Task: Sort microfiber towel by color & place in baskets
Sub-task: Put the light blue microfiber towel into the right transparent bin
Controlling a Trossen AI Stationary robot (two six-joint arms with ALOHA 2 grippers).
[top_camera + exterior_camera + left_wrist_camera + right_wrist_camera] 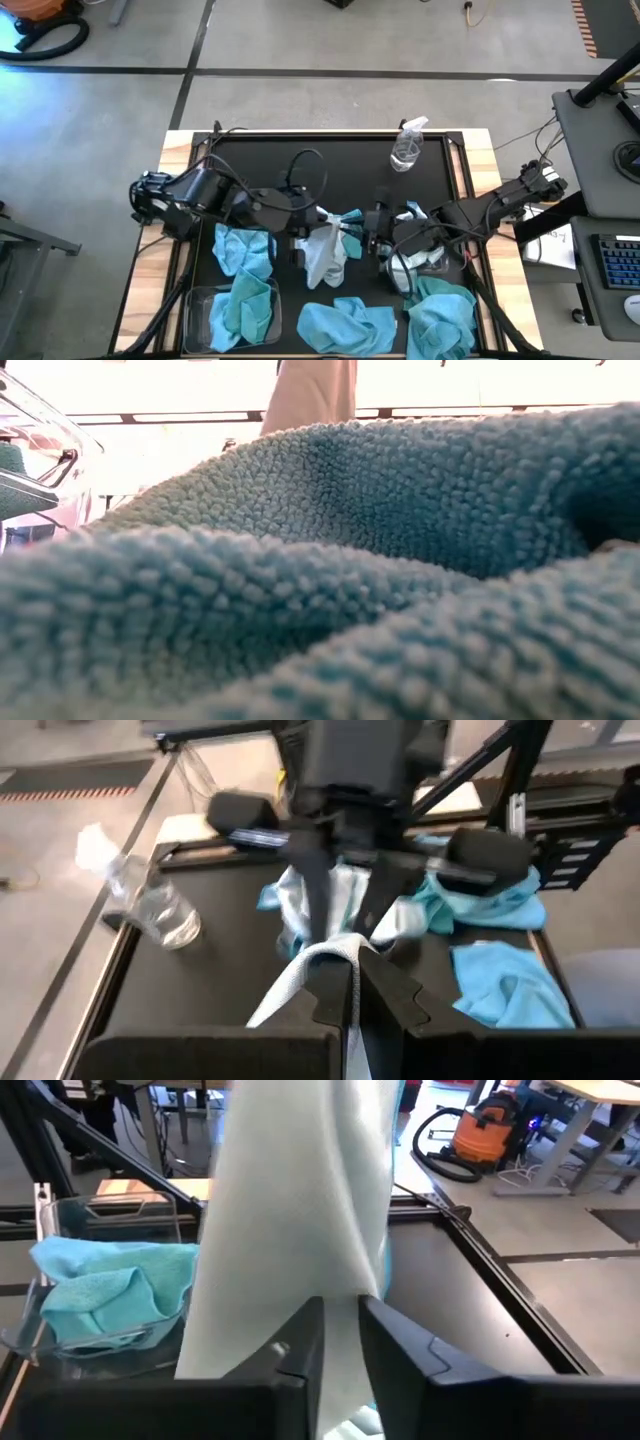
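Observation:
A pale whitish-blue towel (325,252) hangs over the middle of the black mat, between my two grippers. My left gripper (300,232) (355,968) comes in from the left and is shut on it. My right gripper (372,238) (342,1308) faces it from the right, its fingers apart with the cloth (300,1210) running between them. Turquoise towels lie on the mat at the left (243,250) and near front (350,325). Another turquoise towel (245,305) lies in the clear basket (196,318) (60,1215) at the front left. My left gripper pinches a bunched ridge of the pale towel (322,952) between its two fingers, slanting down from the table's left. The cloth drapes to both sides of the fingers and hangs slack below. My right gripper's fingers (312,885) stand either side of the same towel; whether they touch it I cannot tell.
A small clear spray bottle (407,148) (160,905) stands at the far side of the mat. More turquoise and pale cloth (440,310) lies at the front right under my right arm. A turquoise towel (320,560) fills the low view, the pale towel hanging behind it.

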